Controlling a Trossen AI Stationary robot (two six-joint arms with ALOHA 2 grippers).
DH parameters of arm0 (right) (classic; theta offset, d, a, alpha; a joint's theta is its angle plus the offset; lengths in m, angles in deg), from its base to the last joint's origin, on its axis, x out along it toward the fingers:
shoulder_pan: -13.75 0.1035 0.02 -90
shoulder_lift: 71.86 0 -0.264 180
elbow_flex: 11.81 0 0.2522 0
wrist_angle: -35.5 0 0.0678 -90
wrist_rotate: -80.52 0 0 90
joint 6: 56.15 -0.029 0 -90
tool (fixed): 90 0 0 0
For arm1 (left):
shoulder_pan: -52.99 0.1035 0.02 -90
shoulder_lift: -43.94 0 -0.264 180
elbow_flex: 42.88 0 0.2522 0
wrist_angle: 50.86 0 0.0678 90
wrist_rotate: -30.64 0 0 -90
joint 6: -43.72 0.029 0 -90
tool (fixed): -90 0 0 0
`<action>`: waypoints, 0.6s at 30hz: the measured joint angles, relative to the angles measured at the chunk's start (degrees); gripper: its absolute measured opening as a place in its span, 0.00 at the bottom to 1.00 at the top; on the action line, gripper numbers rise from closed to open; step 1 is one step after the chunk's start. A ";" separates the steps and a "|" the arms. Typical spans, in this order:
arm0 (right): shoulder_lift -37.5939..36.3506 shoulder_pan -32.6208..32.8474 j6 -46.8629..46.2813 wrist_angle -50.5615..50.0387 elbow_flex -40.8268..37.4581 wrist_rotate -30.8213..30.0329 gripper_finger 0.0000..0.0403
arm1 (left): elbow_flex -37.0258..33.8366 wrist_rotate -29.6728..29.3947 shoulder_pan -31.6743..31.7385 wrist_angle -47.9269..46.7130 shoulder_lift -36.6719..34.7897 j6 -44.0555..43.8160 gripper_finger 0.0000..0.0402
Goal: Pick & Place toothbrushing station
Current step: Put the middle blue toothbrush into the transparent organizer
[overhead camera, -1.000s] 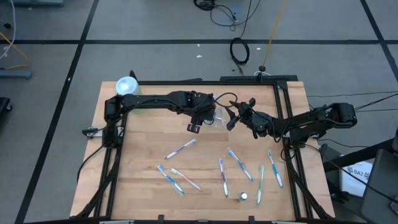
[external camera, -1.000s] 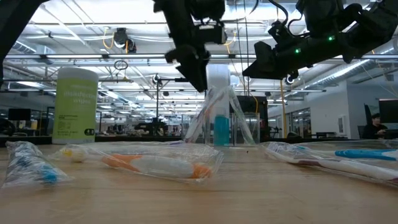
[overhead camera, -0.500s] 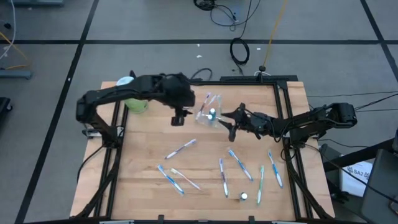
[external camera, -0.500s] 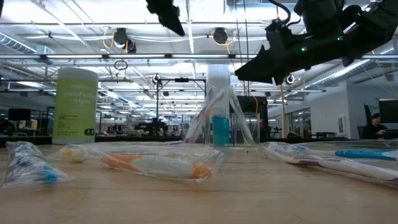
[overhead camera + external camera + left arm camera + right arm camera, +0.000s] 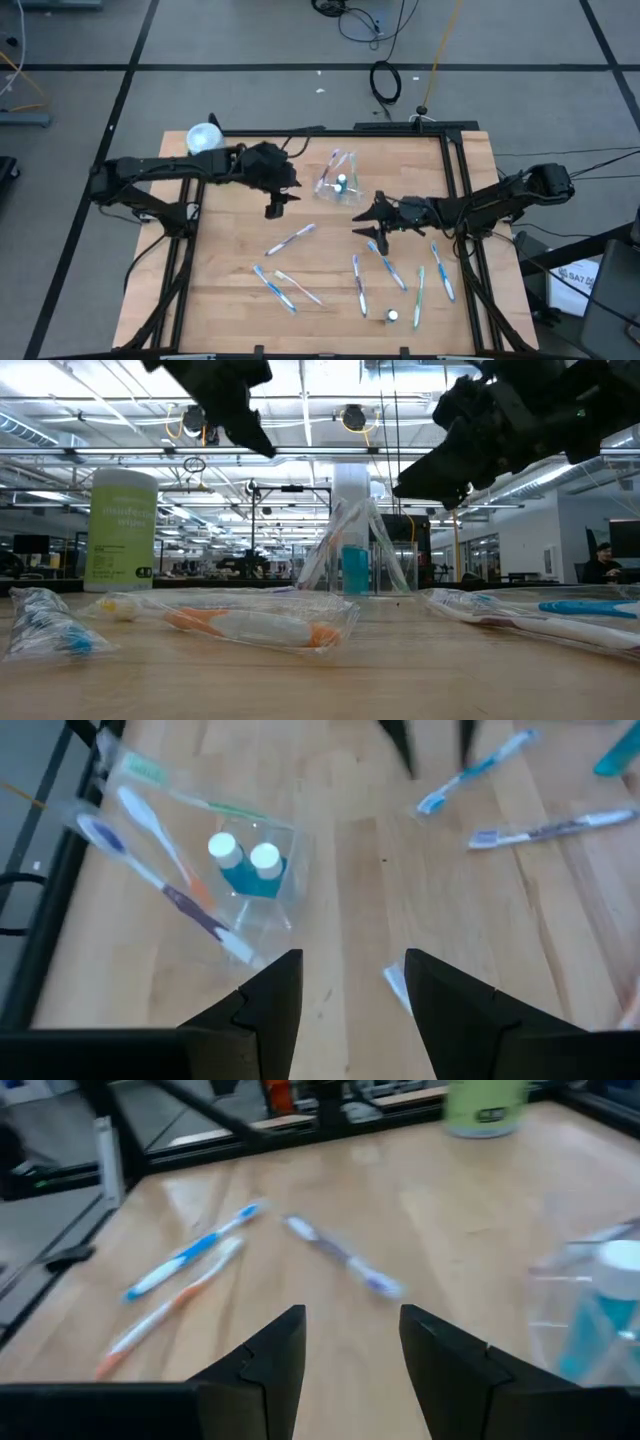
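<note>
clear plastic first: the cup (image 5: 337,186) stands upright near the back of the wooden table (image 5: 230,290), with wrapped toothbrushes and two white-capped tubes (image 5: 243,853) already in it. the rest of the toothbrushes (image 5: 384,264) lie loose across the front half of the table, well apart from the cup.

both pincers are released and carry nothing. the left gripper (image 5: 276,207) hangs to the left of the cup; the right gripper (image 5: 371,230) is in front of the cup and to its right, just by the upper end of a blue toothbrush.

i judge the step in hand to be fetching the next brush with the right arm. to do it well i would come down with the jaws set across the handle, not along it, take it near the middle so it does not swing, and go into the cup from above without knocking the leaning brushes. the wrappers look slippery, so i would close slowly.

the high view gives me the whole layout, but not height. the low view shows both grippers well clear above the table, and the cup standing behind a wrapped orange brush (image 5: 250,625). the left wrist view shows the two tube caps side by side most clearly. the right wrist view picks up the light-green bottle (image 5: 486,1105) at the far edge.
</note>
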State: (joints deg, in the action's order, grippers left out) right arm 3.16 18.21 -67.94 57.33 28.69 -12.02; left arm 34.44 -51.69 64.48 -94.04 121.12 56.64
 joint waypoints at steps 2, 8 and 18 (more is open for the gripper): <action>0.00 2.32 -0.02 0.05 0.00 -4.39 0.39 | -3.80 -0.12 -0.60 7.48 -0.17 -1.26 0.46; 0.00 6.75 -3.67 -1.27 0.02 -13.83 0.39 | -7.79 -0.07 -2.00 14.76 0.71 -1.04 0.46; 0.00 7.38 -13.59 -31.46 9.15 -15.17 0.39 | -8.31 -0.14 -2.63 16.48 0.71 3.04 0.46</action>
State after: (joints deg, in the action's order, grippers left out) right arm 3.16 25.59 -81.53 25.87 37.85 -27.19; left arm 26.13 -51.83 61.85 -77.55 121.83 59.68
